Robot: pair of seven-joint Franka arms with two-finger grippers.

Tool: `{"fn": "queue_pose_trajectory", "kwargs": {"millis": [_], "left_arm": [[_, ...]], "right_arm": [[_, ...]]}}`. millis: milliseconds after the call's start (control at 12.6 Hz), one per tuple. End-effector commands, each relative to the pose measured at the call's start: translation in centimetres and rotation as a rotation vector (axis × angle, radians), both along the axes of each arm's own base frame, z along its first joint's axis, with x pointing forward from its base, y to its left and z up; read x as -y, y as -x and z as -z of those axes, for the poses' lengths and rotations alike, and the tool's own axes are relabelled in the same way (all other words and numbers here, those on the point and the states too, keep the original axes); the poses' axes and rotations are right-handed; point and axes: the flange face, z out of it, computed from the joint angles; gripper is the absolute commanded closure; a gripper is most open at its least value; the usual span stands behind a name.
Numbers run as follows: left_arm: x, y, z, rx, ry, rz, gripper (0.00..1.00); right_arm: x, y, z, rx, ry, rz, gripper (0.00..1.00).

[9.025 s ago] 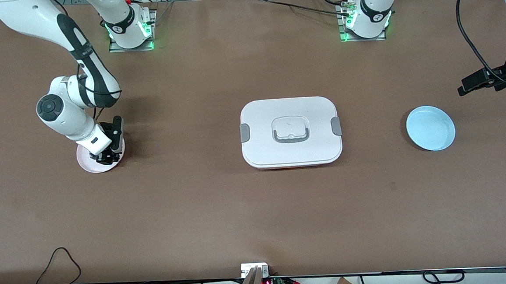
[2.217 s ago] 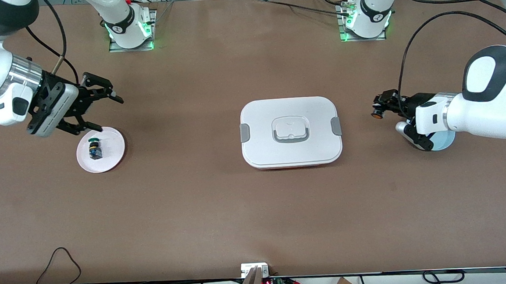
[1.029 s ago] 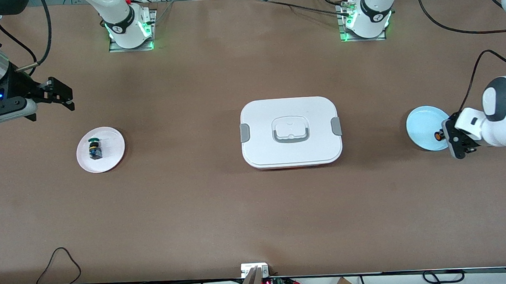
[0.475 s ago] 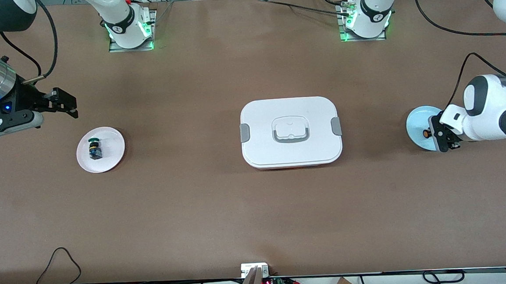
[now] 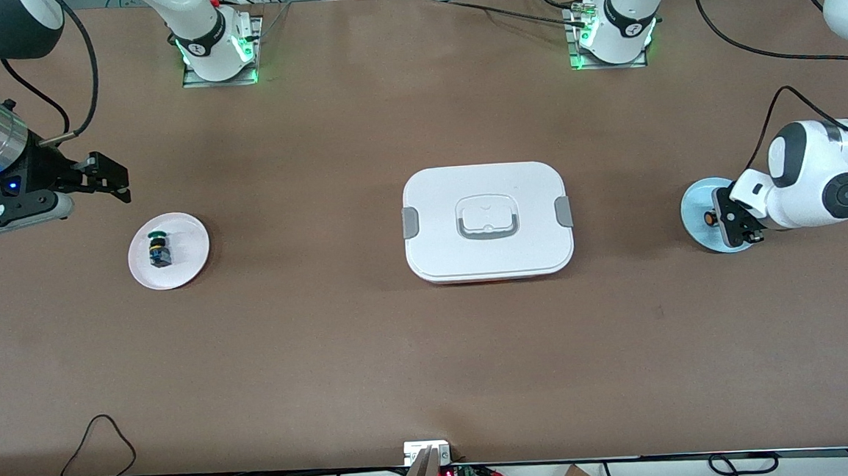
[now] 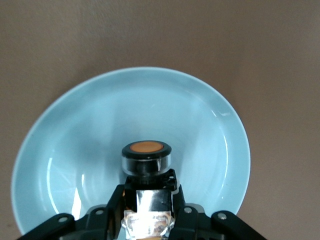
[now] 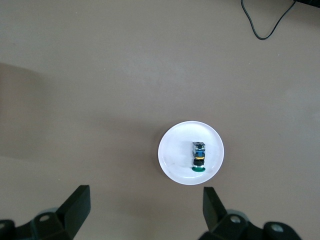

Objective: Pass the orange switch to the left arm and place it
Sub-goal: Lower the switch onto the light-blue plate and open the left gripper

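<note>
My left gripper point(image 5: 721, 217) is opening around the orange switch point(image 5: 707, 216) just over the light blue plate point(image 5: 696, 203) at the left arm's end of the table. In the left wrist view the switch point(image 6: 146, 159) sits between the jaws with its orange cap out over the plate point(image 6: 90, 130). My right gripper point(image 5: 105, 176) is open and empty, up in the air over the table near the white plate point(image 5: 186, 252). The white box point(image 5: 487, 221) stands mid-table between the two plates.
A switch with a green cap point(image 5: 157, 249) lies on the white plate; it also shows in the right wrist view point(image 7: 198, 156) on that plate point(image 7: 172, 155). Cables hang along the table edge nearest the front camera.
My left gripper has carried the orange switch to over the blue plate and lowered it. My right gripper has drawn back, open, toward the right arm's table end.
</note>
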Motion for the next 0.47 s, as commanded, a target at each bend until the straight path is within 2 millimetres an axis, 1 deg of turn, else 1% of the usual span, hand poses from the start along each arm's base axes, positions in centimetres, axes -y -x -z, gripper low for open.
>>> {"fn": "queue_pose_trajectory", "kwargs": {"millis": [0,79,158,238,396], "left_arm": [[-1.0,1.0,-0.9,0.010,-0.004,0.028,0.00],[-0.5,0.6,-1.7,0.001,-0.012,0.035,0.00],[0.7,0.0,-3.3,-0.005,-0.019,0.046,0.00],[1.2,-0.5,-5.1,-0.022,-0.028,0.036,0.00],[1.5,-2.1,-8.9,-0.060,-0.034,-0.029,0.00]], "right_arm": [[-0.5,-0.3,-0.5,0.007,0.005,0.011,0.00],[-0.6,-0.3,-0.5,0.007,0.008,0.009,0.00],[-0.5,-0.3,-0.5,0.007,0.008,0.011,0.00],[-0.5,-0.3,-0.5,0.007,0.010,0.010,0.00],[-0.4,-0.3,-0.5,0.008,0.011,0.012,0.00]]}}
